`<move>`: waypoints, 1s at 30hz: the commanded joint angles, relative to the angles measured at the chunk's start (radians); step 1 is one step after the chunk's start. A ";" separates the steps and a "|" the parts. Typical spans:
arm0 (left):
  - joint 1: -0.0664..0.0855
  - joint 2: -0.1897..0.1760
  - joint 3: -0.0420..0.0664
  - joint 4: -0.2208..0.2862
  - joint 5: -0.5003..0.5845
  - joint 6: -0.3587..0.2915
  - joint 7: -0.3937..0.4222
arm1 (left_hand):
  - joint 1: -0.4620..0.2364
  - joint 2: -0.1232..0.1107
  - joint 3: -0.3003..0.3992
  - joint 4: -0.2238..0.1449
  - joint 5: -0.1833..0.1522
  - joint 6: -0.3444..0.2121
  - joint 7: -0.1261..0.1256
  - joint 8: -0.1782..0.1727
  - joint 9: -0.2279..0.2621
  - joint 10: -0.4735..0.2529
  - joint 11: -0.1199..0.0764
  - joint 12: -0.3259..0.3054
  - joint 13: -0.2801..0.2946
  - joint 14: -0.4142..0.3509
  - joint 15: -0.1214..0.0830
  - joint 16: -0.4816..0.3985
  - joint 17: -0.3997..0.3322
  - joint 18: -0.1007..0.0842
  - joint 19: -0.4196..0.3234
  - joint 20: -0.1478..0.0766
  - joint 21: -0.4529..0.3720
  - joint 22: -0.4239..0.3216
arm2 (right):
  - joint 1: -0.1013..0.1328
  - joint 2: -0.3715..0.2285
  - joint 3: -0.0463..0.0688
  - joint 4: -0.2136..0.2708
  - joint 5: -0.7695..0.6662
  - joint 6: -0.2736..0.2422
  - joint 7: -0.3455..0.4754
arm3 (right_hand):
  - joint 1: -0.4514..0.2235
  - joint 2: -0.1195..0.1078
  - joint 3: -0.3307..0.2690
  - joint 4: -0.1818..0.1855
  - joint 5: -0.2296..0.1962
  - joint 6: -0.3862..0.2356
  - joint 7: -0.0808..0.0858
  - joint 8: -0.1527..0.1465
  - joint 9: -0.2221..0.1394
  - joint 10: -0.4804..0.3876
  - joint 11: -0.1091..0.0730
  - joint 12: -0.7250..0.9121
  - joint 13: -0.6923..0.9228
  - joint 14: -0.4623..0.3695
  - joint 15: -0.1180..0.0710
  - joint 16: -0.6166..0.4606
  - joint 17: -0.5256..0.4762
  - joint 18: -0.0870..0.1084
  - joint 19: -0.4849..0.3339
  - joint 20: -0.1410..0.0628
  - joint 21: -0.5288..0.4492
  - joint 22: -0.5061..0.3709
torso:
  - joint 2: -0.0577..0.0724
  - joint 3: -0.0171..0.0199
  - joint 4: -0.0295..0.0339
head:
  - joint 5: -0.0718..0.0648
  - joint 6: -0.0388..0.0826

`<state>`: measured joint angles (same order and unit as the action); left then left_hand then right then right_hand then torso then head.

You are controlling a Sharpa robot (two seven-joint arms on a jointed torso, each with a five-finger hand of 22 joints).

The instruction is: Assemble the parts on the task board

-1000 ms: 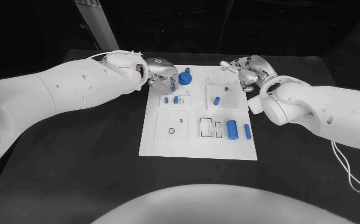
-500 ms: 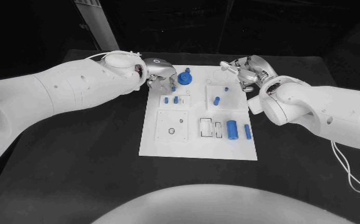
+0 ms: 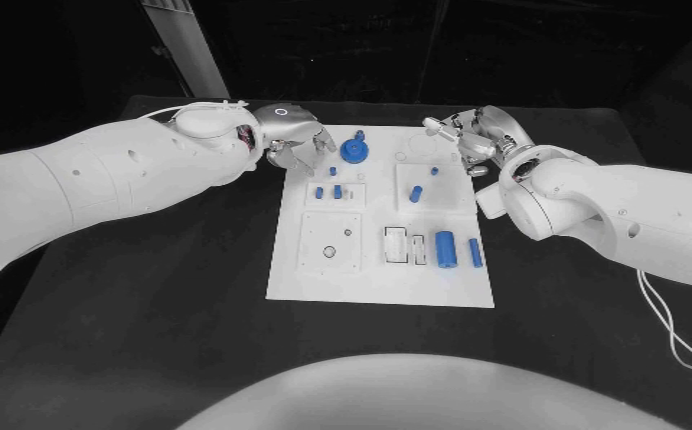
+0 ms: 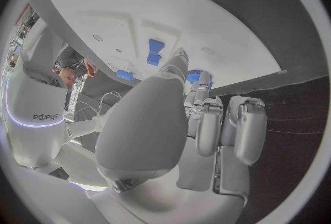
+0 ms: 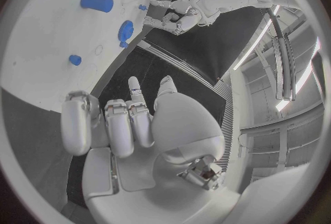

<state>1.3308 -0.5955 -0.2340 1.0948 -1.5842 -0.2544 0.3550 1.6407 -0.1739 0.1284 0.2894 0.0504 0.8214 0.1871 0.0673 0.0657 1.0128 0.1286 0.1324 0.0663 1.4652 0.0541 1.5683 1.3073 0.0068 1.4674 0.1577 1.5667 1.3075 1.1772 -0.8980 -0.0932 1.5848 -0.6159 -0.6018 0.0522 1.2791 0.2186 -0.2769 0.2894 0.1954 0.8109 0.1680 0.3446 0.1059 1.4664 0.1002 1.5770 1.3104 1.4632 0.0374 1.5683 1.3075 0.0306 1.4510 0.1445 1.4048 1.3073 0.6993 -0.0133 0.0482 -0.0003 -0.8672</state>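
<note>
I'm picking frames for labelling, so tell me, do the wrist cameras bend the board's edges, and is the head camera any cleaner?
Left wrist view: the task board bows into an arc. Right wrist view: its edge curves too. Head view: the board's edges run straight, the blue parts crisp.

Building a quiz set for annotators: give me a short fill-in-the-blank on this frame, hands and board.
1. The white rectangular task board lies on a ____ table.
2. The silver left hand hovers at the board's far-left corner, beside the round ____ gear-like part.
3. The silver right hand holds ____, its fingers apart.
4. Near the board's right edge, two blue cylinders lie ____ by side.

Missing words: black; blue; nothing; side
</note>
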 commanded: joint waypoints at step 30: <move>-0.007 -0.114 0.000 0.210 1.395 -0.128 0.505 | -0.368 0.119 -0.180 0.004 0.232 -0.072 0.057 0.106 0.004 -0.250 0.076 0.192 0.004 -0.939 0.133 -0.915 -0.863 0.126 -0.953 0.110 -1.274 -0.409 | 0.007 -0.028 0.001 -0.098 -0.734 0.050 -0.019 | 0.314 -0.089 0.028 -0.017 -0.148 0.016 0.005 -0.074 -0.038 -0.585 0.019 -1.228 -1.022 0.108 0.006 0.002 0.263 -0.010 0.082 0.004 0.098 0.222 | 0.002 0.0000 -0.0008 | -0.094 0.050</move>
<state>1.3241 -0.7091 -0.2343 1.2976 -0.3329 -0.4613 0.6584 1.2823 -0.0555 -0.0447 0.2928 0.2793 0.7546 0.1988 0.1708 0.0710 0.7711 0.2022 0.3218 0.0705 0.5375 0.1835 0.6575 0.4519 0.1464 0.5229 0.2647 0.3029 0.9053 1.1827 -0.9274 -0.0927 1.4871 -1.2148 -0.5870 0.0434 1.5921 0.1392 -0.2525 0.2769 0.0528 0.8329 0.1720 0.2742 0.0686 0.8772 0.1183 0.3533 0.2926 1.4651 0.0359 1.5684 1.3073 0.0306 1.4652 0.1411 1.5056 1.3073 0.7010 -0.0133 0.0459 -0.0884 -0.8182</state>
